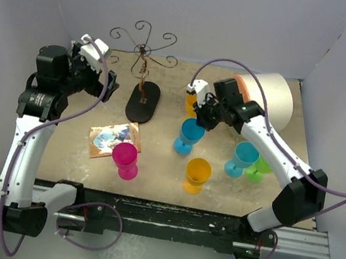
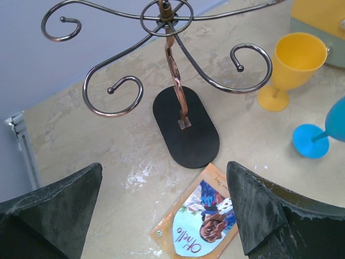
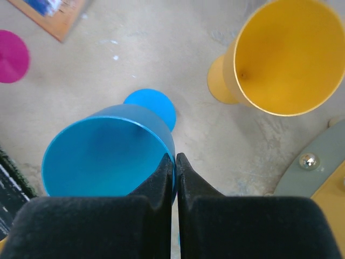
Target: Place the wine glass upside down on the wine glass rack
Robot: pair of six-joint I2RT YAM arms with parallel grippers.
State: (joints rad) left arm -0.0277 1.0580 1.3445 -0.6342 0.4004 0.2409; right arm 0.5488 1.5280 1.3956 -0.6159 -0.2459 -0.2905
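The wine glass rack [image 1: 144, 51] stands at the back centre, its curled wire arms over a brown stem and a black oval base [image 1: 143, 101]. It fills the left wrist view [image 2: 173, 65]. A blue wine glass [image 1: 191, 132] stands upright, mouth up, with its foot on the table. My right gripper [image 1: 202, 122] is shut on its rim, one finger inside the cup and one outside, as the right wrist view shows [image 3: 176, 157]. The blue cup [image 3: 102, 156] lies left of the fingers. My left gripper [image 1: 110, 82] is open and empty, left of the rack [image 2: 164, 168].
Other glasses stand around: a yellow one [image 1: 192, 101] behind the blue, an orange one [image 1: 197, 173], a pink one [image 1: 125, 159], a teal one [image 1: 243, 158] and a green one [image 1: 259, 167]. A picture card [image 1: 113, 138] lies near the rack base. A white drum [image 1: 268, 99] lies at the back right.
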